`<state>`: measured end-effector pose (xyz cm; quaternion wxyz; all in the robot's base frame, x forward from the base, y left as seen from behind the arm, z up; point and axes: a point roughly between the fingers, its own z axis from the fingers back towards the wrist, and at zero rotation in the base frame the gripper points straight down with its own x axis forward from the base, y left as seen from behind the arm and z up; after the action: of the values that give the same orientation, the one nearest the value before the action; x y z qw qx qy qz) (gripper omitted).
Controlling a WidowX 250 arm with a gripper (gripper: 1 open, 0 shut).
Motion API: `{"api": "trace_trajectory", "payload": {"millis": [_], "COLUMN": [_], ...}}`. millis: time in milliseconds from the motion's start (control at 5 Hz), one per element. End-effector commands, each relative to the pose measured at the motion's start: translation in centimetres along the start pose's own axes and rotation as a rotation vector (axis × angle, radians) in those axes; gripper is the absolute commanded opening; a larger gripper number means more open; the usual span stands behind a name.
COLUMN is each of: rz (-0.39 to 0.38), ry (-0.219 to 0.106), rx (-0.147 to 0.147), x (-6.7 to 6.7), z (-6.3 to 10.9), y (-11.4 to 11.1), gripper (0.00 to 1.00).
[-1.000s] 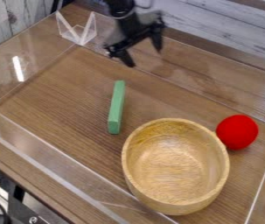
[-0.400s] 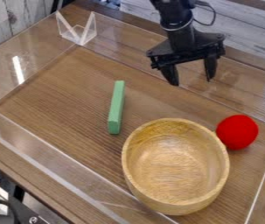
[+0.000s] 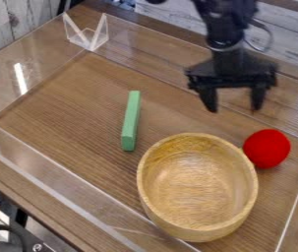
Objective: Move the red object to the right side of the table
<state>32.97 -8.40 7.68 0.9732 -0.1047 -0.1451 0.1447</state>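
Claw (image 3: 237,96) spread wide, hanging above and beside the red object (image 3: 267,148).
I fear a fingertip nudging the ball, rolling it against the wooden bowl (image 3: 198,185).

Black arm (image 3: 225,25), rounded wrist segments; black claw (image 3: 235,93), two slim prongs, crossbar above.

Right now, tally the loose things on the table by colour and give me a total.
Red: 1, the red object
Green: 1, the flat bar
Wood-coloured: 1, the bowl
Total: 3
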Motion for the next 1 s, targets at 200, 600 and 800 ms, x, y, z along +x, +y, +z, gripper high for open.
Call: {"api": "trace_trajectory", "payload": {"millis": [200,600,800], "rz": [-0.098,-0.121,-0.148], "ry": [-0.009,0.013,0.016], "rx": [0.053,0.144,0.162], "x": [-1.0,-1.7,-1.3], "z": [-0.4,-3.2,-3.3], "y": [-5.9,-5.9,-5.9], "gripper": [1.0,1.0,1.0]}}
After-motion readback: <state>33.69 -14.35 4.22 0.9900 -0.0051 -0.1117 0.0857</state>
